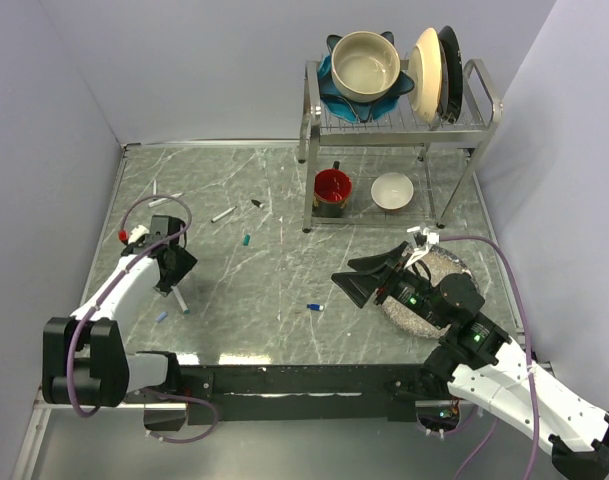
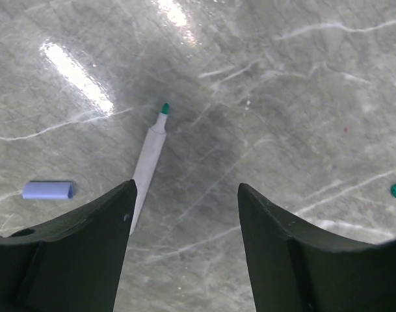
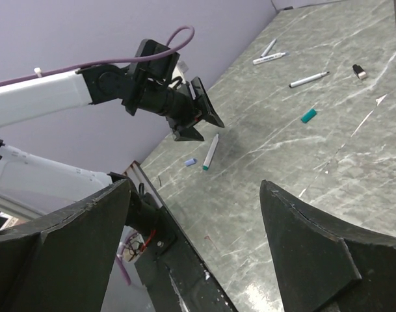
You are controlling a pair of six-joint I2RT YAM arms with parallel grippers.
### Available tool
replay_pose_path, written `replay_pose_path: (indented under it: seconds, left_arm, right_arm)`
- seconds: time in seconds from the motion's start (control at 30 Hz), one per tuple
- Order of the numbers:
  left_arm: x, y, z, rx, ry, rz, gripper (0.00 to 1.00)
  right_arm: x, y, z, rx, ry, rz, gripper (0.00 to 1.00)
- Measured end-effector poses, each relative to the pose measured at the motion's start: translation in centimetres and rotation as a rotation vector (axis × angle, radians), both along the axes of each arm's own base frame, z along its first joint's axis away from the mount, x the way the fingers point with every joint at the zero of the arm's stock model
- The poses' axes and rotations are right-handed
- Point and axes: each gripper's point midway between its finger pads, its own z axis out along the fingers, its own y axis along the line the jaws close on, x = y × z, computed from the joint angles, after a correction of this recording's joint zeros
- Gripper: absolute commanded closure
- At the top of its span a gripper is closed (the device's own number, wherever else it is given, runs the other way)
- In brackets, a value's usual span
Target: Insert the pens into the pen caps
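Note:
A white pen (image 1: 181, 299) with a teal tip lies at the near left, with a light-blue cap (image 1: 161, 316) beside it. My left gripper (image 1: 174, 266) hovers open just above this pen. In the left wrist view the pen (image 2: 149, 156) runs under the left finger (image 2: 87, 247), the light-blue cap (image 2: 48, 190) lies to its left, and the left gripper (image 2: 184, 195) is empty. A teal cap (image 1: 247, 240), a blue cap (image 1: 314, 307), a black cap (image 1: 256, 204) and more pens (image 1: 222, 214) (image 1: 165, 200) lie apart. My right gripper (image 1: 359, 282) is open and empty.
A dish rack (image 1: 484, 95) with a bowl (image 1: 365, 62) and plates stands at the back right. A red mug (image 1: 332, 188) and a white bowl (image 1: 392, 190) sit under it. A speckled silvery dish (image 1: 454, 268) lies under the right arm.

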Motion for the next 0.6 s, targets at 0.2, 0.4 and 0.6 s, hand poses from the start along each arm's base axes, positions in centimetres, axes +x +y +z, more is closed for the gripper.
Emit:
replay_pose_path:
  seconds: [0.2, 0.4, 0.6]
  left_arm:
    - [-0.4, 0.5, -1.0, 0.001, 0.022, 0.021, 0.35]
    - [-1.2, 0.6, -2.6, 0.001, 0.069, 0.029, 0.39]
    - [-1.4, 0.6, -3.5, -0.007, 0.080, 0.045, 0.45]
  right_arm:
    - [-0.2, 0.0, 0.1, 0.003, -0.003, 0.008, 0.14]
    - [-0.3, 0.1, 0.2, 0.005, -0.004, 0.015, 0.14]
    - [-0.4, 0.0, 0.3, 0.009, -0.009, 0.016, 0.15]
